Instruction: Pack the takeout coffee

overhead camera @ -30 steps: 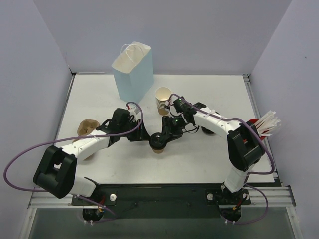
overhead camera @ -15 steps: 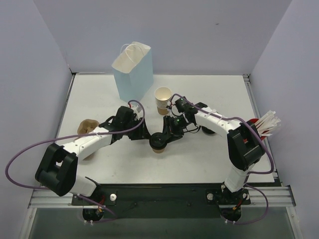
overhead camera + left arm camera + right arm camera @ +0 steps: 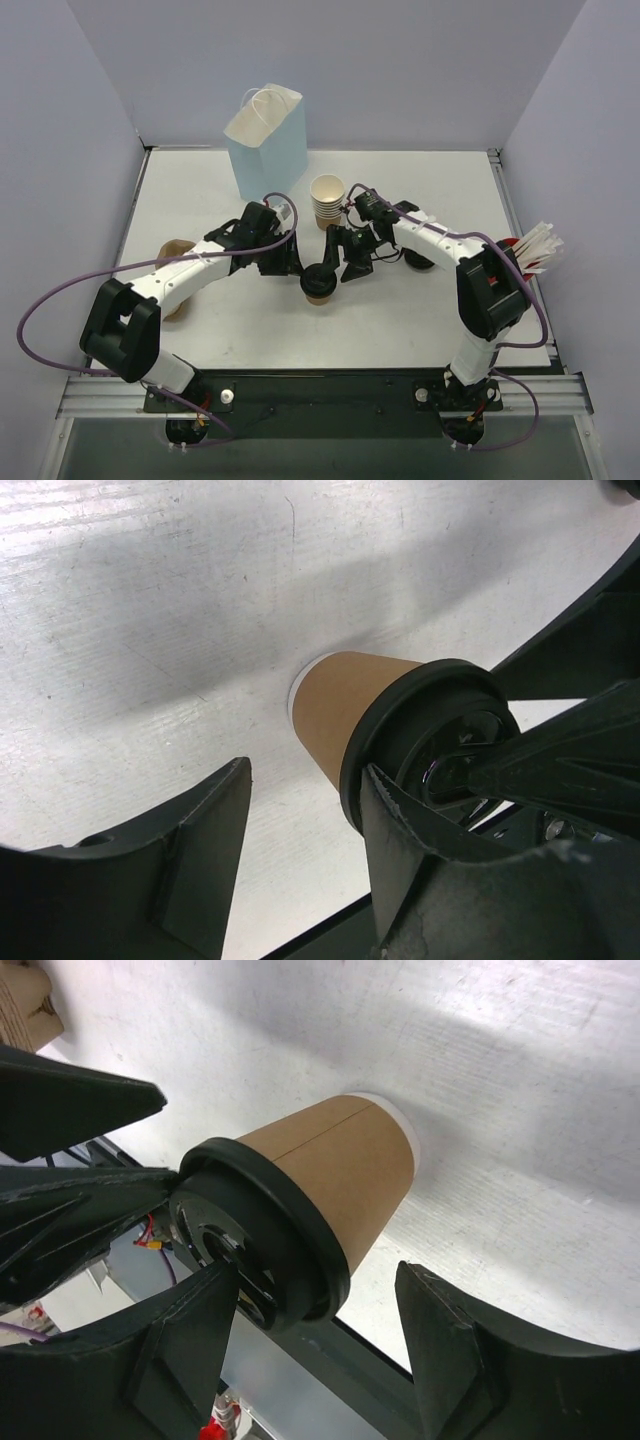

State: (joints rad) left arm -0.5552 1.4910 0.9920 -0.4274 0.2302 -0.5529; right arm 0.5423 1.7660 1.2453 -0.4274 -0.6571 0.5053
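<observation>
The takeout coffee (image 3: 318,284), a tan paper cup (image 3: 348,702) with a black lid (image 3: 425,730), stands upright on the table between my two grippers. My left gripper (image 3: 291,263) is open just left of it. In the left wrist view the cup lies beyond the right finger (image 3: 415,860), which touches the lid's rim, and the cup's tan side shows in the left gripper's (image 3: 305,770) gap. My right gripper (image 3: 342,262) is open on the cup's right. In the right wrist view the right gripper's (image 3: 315,1270) fingers stand wide at the level of the lid (image 3: 255,1245), gripping nothing.
A light blue paper bag (image 3: 266,142) stands open at the back left. A stack of lidless tan cups (image 3: 326,200) is behind the coffee. A brown cardboard piece (image 3: 174,256) lies at the left. White straws in a red holder (image 3: 534,248) are at the right edge.
My right gripper has opened and let go of the lid. My left gripper has barely moved, still up against the cup.
</observation>
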